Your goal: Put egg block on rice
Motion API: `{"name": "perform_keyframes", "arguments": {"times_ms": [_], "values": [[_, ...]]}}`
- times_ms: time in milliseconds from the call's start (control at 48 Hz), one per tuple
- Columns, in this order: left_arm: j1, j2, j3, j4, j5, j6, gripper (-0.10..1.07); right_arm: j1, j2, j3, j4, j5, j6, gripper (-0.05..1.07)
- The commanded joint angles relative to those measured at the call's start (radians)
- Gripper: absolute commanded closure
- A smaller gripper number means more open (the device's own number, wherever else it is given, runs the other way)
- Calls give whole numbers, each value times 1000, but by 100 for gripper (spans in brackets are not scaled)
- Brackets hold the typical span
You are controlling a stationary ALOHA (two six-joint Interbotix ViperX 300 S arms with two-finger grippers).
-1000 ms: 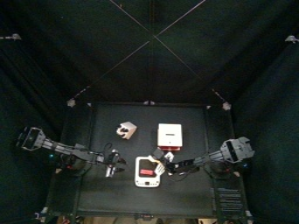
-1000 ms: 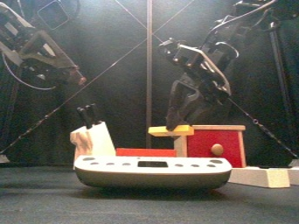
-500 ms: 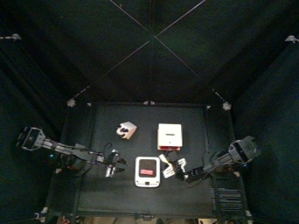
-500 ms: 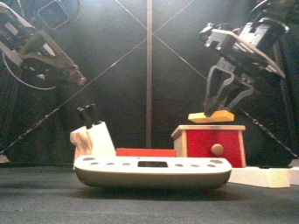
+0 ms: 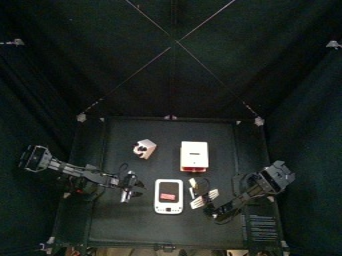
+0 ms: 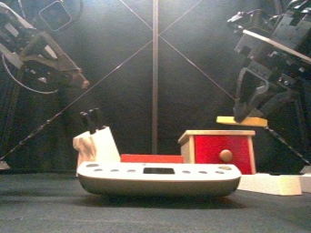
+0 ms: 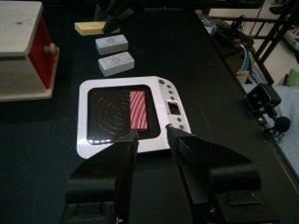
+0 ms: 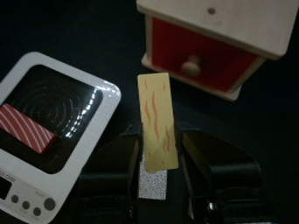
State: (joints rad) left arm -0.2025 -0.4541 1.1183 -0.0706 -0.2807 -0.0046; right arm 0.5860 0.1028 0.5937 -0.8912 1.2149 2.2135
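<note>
My right gripper [image 6: 252,111] is shut on the egg block [image 6: 243,120], a flat yellow slab with orange streaks [image 8: 156,118]. It holds the slab in the air in front of the red box. Two white rice blocks [image 7: 115,52] lie on the table beside the white tray; in the front view they sit low at the right [image 6: 283,185], below the held egg block. In the top view the right gripper [image 5: 205,205] is at the tray's front right. My left gripper [image 7: 152,137] is open and empty, hovering at the tray's left edge [image 5: 130,190].
A white tray [image 6: 158,181] carrying a red striped strip [image 7: 138,109] sits at the front middle. A red and white box with a knob [image 6: 220,151] stands behind it [image 5: 195,155]. A small pale wooden stand [image 6: 95,146] stands at the back left [image 5: 143,150].
My right gripper has carried the egg block up and to the right, toward the table's front right. The left arm has not moved.
</note>
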Motion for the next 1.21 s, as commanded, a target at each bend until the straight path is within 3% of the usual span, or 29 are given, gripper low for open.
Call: {"name": "perform_keyframes", "arguments": {"times_ms": [0, 333, 771, 1188], "values": [[-2, -3, -11, -3, -9, 0, 24, 3, 5, -28, 25, 0, 6, 53], [0, -5, -11, -2, -9, 0, 24, -3, 61, -57, 61, -15, 12, 52], [-2, -5, -11, -2, -8, 0, 24, -18, 77, -29, 92, -126, 28, 52], [-2, -5, -8, -2, -8, 0, 24, -31, 81, -18, 98, -143, 29, 52]]}}
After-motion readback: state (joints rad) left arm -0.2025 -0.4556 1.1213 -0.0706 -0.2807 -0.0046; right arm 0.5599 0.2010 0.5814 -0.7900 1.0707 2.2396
